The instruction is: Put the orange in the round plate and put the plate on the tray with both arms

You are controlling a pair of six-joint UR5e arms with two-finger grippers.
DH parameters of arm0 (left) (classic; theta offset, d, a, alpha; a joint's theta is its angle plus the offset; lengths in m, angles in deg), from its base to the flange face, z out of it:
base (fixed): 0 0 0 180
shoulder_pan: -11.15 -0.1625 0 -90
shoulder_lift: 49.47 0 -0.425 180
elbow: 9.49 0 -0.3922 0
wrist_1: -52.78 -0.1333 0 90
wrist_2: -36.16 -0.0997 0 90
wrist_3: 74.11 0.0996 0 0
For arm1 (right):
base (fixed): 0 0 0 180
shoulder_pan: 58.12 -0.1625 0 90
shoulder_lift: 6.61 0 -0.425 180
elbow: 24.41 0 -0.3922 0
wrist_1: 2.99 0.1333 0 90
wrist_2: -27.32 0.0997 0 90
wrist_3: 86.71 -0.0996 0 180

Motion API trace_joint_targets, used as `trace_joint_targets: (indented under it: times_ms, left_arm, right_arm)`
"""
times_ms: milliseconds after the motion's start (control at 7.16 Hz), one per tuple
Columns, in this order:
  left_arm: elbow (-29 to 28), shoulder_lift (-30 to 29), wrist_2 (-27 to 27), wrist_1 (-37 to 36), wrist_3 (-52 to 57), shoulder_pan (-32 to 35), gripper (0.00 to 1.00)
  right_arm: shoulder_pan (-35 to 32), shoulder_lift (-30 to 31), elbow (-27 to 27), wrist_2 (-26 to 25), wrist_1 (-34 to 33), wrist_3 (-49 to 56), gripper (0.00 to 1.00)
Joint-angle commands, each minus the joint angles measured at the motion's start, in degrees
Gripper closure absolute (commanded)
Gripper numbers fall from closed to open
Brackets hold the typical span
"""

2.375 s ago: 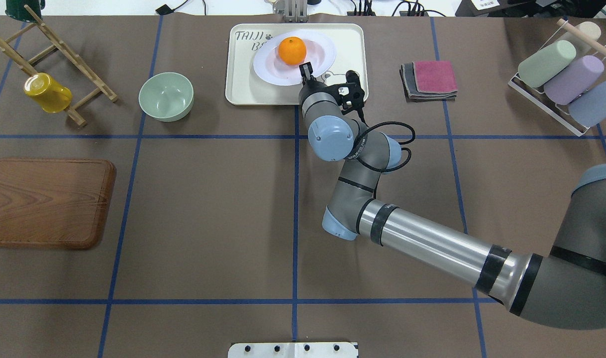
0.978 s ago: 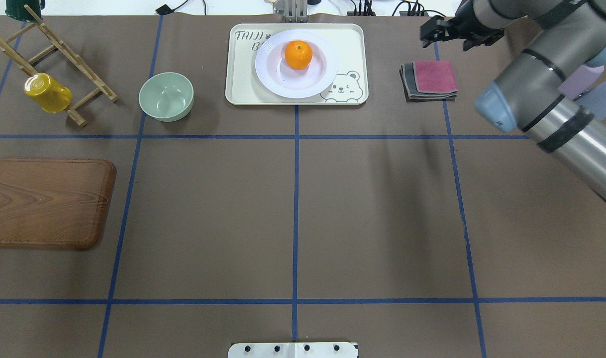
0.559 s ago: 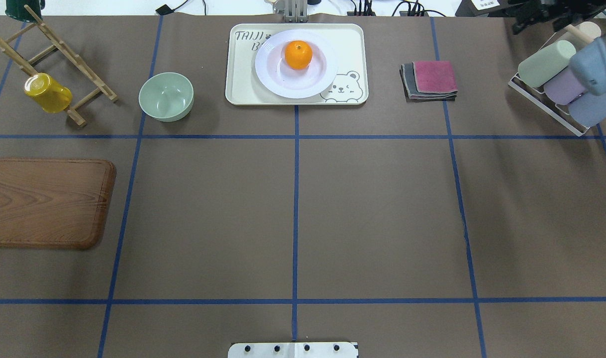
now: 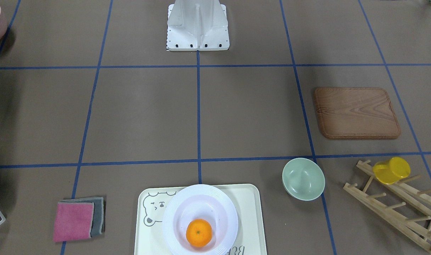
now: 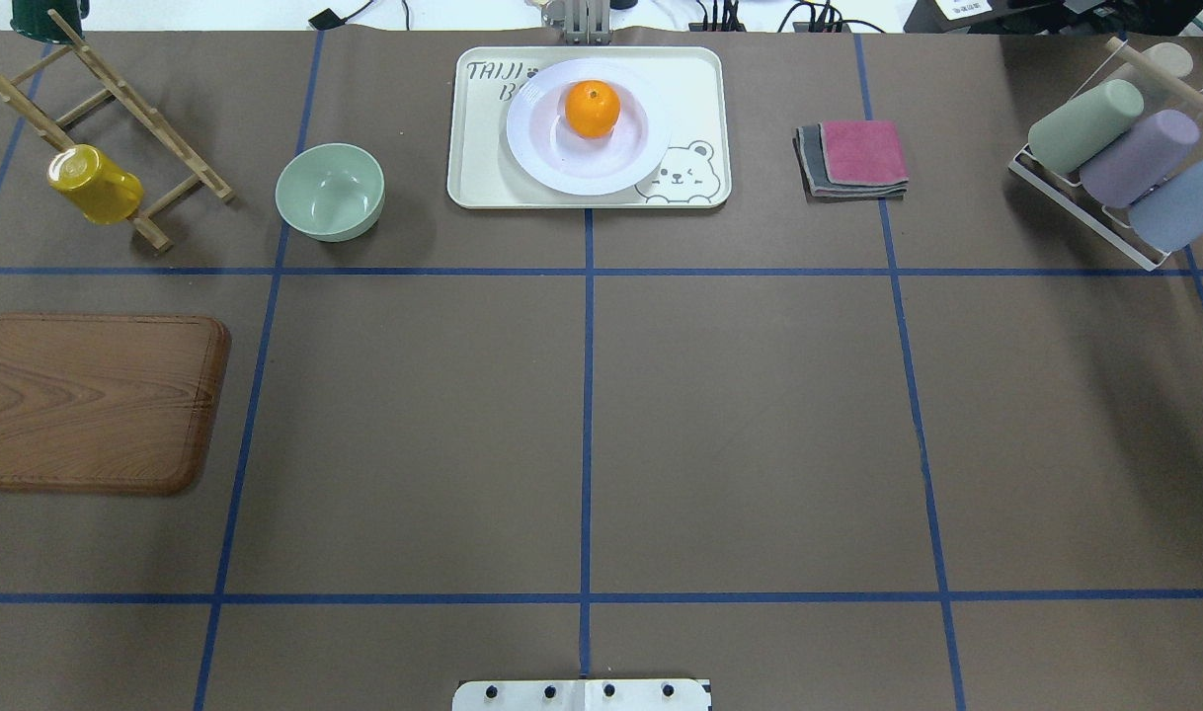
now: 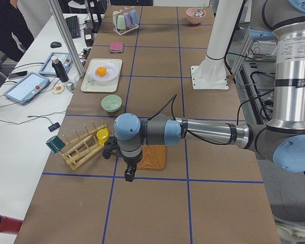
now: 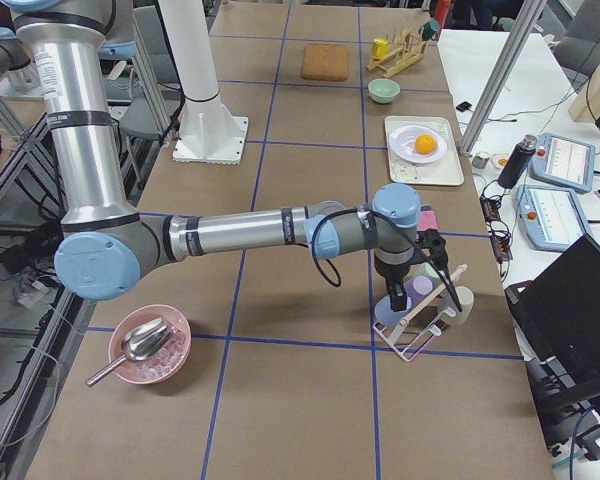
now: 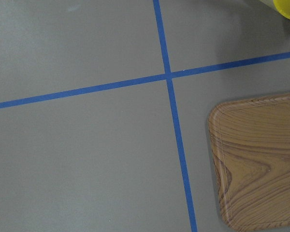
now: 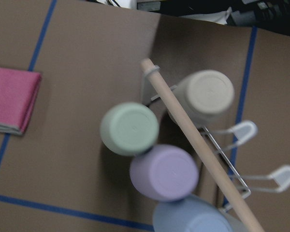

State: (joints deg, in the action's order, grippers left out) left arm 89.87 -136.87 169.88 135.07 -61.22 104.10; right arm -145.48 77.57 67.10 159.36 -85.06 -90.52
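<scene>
At the far left, a yellow plastic cup [image 5: 95, 184] hangs on a slanted wooden peg rack [image 5: 167, 130]. Nearer lies a brown rectangular wooden board [image 5: 93, 403]. The black two-finger left gripper [image 6: 128, 175] hangs pointing down near the board's corner; its fingers are wide apart. Right of the peg rack sits a pale green bowl [image 5: 329, 191]. At the far centre, the cream rectangular plastic tray [image 5: 478, 178] with its bear drawing carries the white round plate [image 5: 562, 170]. The small bright orange [image 5: 593, 108] rests in the plate's sunken centre. Further right lie folded pink and grey cloths [image 5: 861, 153]. At the far right, the black right gripper [image 7: 395, 298] hangs over a white wire rack [image 5: 1076, 207] of pastel cups; its fingers are likewise wide apart.
</scene>
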Motion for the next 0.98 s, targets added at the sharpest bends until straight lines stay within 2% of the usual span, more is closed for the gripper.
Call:
trace_joint_targets:
  times_ms: [0, 838]
  left_arm:
    - [3.5, 0.9, 0.4, -0.3, -0.1, 0.0, 0.01]
    - [3.0, 2.3, -0.1, 0.0, -0.2, 0.1, 0.01]
  right_arm:
    - [-1.4, 7.5, 3.6, -0.3, 0.1, 1.8, 0.00]
    - [-1.2, 8.5, 4.2, -0.2, 0.5, 3.0, 0.00]
